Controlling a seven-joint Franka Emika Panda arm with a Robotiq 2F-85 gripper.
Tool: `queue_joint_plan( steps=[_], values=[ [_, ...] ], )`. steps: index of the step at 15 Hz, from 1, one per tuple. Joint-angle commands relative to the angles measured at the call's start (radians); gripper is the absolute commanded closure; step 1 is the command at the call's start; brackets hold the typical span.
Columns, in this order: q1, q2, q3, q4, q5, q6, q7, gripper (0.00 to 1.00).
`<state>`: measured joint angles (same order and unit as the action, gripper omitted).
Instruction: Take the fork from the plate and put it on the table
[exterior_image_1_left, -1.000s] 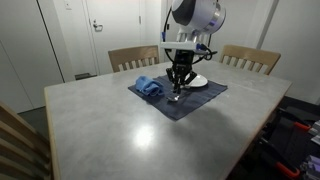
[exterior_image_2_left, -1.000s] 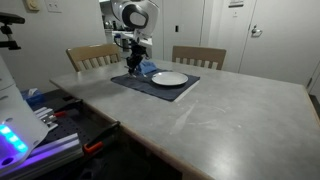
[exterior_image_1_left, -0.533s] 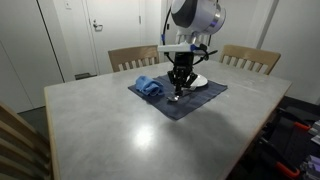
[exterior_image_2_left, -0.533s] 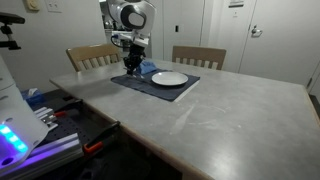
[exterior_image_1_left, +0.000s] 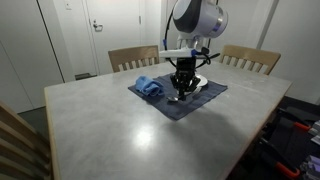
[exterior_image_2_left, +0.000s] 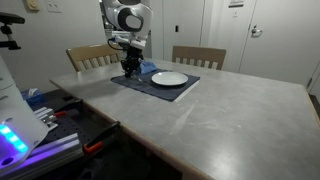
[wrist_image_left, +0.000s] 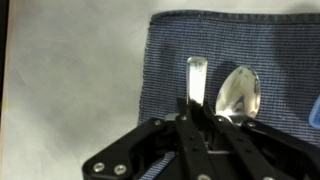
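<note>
My gripper hangs low over the dark blue placemat, next to the white plate; it also shows in an exterior view. In the wrist view the jaws are shut on a flat silver handle, the fork. Only the handle end shows; the tines are hidden under the fingers. A silver spoon lies on the placemat right beside it. The plate looks empty.
A crumpled light blue cloth lies on the placemat's far side from the plate, also in an exterior view. Two wooden chairs stand behind the grey table. The placemat's edge and bare table lie beside the jaws.
The gripper has shifted slightly sideways over the placemat and stays low and shut on the handle. Nothing else moved.
</note>
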<state>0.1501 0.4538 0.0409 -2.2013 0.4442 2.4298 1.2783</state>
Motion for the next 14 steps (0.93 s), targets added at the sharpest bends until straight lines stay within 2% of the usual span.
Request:
queue_joint_plan(
  steps=[1, 8, 14],
  values=[
    [0.033, 0.0, 0.001, -0.044, -0.031, 0.109, 0.027, 0.96],
    [0.093, 0.005, -0.018, -0.101, -0.076, 0.266, 0.186, 0.96],
    [0.106, 0.018, -0.031, -0.099, -0.13, 0.282, 0.299, 0.96]
  ],
)
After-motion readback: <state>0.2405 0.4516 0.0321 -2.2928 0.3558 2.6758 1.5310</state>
